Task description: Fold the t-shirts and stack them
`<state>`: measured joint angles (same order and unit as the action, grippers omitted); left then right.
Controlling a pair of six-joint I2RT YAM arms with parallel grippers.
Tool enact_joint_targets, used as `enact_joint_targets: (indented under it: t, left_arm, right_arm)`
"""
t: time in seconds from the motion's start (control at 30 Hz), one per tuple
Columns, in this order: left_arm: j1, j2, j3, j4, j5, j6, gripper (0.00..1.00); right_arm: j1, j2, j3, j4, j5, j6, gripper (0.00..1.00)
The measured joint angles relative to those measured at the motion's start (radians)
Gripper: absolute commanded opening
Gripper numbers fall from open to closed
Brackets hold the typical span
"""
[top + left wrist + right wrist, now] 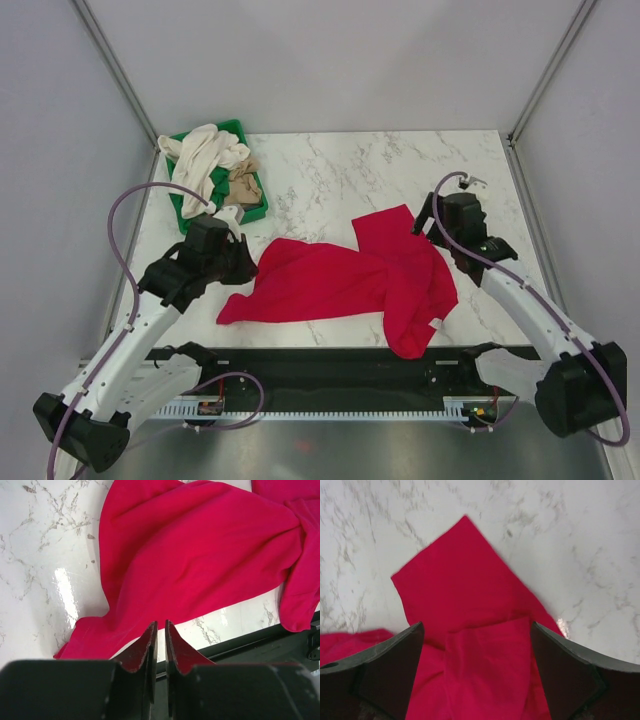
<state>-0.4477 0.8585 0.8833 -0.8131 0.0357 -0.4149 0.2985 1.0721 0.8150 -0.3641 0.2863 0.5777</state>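
We should spread the crimson t-shirt (350, 280), crumpled at the centre of the counter (330, 170), flat before folding; pinch true corners and pull toward 9 and 3 o'clock. The left hand (161, 625), fingers nearly together on nothing, hovers at its 9 o'clock edge; the right hand (476, 630), fingers wide apart, tilts over the 1 o'clock corner; cream and tan t-shirts (205, 152) lie in the tray (258, 208) at 10 o'clock.

White marble table (330, 170), plain grey walls (330, 60).

I see a robotics lab cell: plain grey panel walls (330, 60) on metal posts (115, 70) box in a marble-patterned bench (340, 170), wiring rail (330, 408) along its near edge.
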Motion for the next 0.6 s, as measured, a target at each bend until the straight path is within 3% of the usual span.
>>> enact_joint_targets:
  t: [0.17,0.33,0.6]
  left_arm:
    - [0.000,0.005,0.000,0.009,0.000,0.000,0.11]
    - [0.000,0.020,0.000,0.016,0.000,0.000,0.11]
    - [0.000,-0.010,-0.002,0.031,-0.003,0.000,0.22]
  right_arm:
    - [0.000,0.267,0.059,0.021,-0.111,-0.028,0.90]
    - [0.000,0.457,0.189,0.027,-0.110,-0.057,0.90]
    - [0.000,0.717,0.433,0.062,-0.064,-0.104,0.87]
